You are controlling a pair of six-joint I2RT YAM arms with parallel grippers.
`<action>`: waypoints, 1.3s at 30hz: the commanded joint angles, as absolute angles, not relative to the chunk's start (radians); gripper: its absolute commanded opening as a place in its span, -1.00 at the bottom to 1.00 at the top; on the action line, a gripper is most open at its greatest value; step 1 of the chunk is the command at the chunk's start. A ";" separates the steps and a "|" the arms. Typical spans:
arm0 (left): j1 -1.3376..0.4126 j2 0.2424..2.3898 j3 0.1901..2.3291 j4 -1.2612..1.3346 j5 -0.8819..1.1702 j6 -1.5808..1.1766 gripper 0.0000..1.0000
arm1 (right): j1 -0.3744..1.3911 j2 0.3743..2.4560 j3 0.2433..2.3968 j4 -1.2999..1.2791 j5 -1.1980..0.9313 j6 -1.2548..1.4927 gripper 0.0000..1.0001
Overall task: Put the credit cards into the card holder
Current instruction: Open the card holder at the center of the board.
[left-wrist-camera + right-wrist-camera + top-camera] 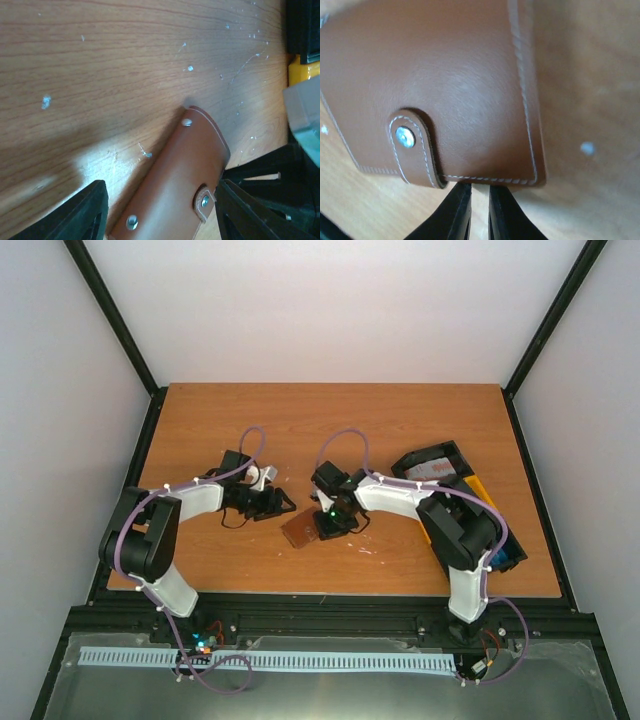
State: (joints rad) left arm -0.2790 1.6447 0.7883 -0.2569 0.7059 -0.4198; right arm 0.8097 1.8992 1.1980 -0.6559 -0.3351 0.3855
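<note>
The brown card holder (298,531) lies shut on the wooden table, its clasp strap snapped. In the left wrist view it (175,180) shows between my left fingers, with its far end a little off the table. My left gripper (275,502) is open above and short of it. My right gripper (330,525) is at the holder's right edge. In the right wrist view its fingers (457,212) are nearly together, their tips hidden under the holder (460,85). A red and white credit card (432,468) lies in the black tray. Something blue (503,556) shows by the right arm.
A black tray (452,452) and a yellow tray (474,488) stand at the table's right, partly under my right arm. They also show at the right edge of the left wrist view, yellow (300,70) below black (302,25). Black frame posts border the table.
</note>
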 commanded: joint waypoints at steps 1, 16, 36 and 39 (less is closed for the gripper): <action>-0.288 1.640 0.788 -0.259 0.667 -0.400 0.20 | 0.812 1.964 1.289 -0.642 -0.229 0.386 -0.73; -0.288 1.611 0.695 -0.217 0.533 -0.595 -0.05 | 0.806 2.007 1.467 -0.672 -0.041 0.466 -0.39; -0.288 1.739 0.733 -0.323 0.512 -0.702 -0.35 | 0.920 2.149 1.650 -0.764 0.057 0.498 -0.05; -0.288 1.753 0.736 -0.343 0.493 -0.714 -0.43 | 0.932 2.169 1.669 -0.781 0.079 0.497 -0.02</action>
State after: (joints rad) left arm -0.2798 1.6798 0.7624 -0.2207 0.5930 -0.6899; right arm 0.9054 2.1407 1.6306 -0.7547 0.0460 0.4976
